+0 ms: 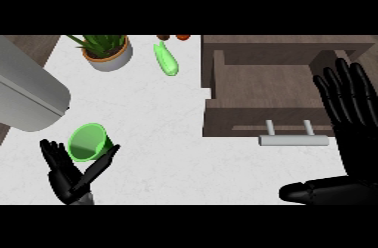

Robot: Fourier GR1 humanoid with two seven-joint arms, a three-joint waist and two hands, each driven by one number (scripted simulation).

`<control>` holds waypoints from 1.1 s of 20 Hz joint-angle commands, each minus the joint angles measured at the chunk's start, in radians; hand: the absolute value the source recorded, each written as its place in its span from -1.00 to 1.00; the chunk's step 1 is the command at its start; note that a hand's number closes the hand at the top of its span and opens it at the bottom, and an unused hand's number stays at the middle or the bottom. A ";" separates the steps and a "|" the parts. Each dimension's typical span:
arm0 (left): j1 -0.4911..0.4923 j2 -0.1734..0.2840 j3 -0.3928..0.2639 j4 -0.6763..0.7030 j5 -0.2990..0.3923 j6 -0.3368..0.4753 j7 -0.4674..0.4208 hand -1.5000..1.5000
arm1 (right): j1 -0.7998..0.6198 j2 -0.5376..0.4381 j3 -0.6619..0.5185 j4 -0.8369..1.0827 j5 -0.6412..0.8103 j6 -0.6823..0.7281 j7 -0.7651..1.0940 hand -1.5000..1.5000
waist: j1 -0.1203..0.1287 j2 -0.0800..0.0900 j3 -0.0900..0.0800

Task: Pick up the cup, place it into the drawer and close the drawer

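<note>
A green cup (90,142) is held tipped in my left hand above the white counter at the lower left, its mouth facing me. My left hand (68,176) sits just below it, fingers straight and close together, with the thumb (102,164) touching the cup's lower right side. The wooden drawer (266,84) stands pulled open at the upper right, its inside bare, with a pale bar handle (292,139) on its front. My right hand (351,122) is open at the right edge, fingers pointing up over the drawer's right side, thumb (317,191) stretched left below it.
A potted plant (107,51) stands at the back left. A green bottle-shaped object (166,58) lies beside it, with small red and brown items (174,37) at the back edge. A large grey rounded appliance (26,94) fills the left side.
</note>
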 commanded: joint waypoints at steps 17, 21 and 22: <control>-0.183 0.055 0.103 0.302 0.061 -0.169 -0.115 -1.00 | 0.044 0.026 0.030 -0.020 0.042 0.002 -0.030 -1.00 | -0.002 0.001 0.000; -0.202 0.082 0.141 0.387 0.091 -0.238 -0.160 -1.00 | -0.021 0.009 -0.013 0.028 -0.006 0.008 -0.006 -1.00 | -0.001 0.001 0.000; -0.190 0.074 0.143 0.380 0.100 -0.252 -0.177 -1.00 | -0.013 0.018 0.024 -0.064 0.010 -0.018 0.065 -1.00 | -0.001 0.000 0.000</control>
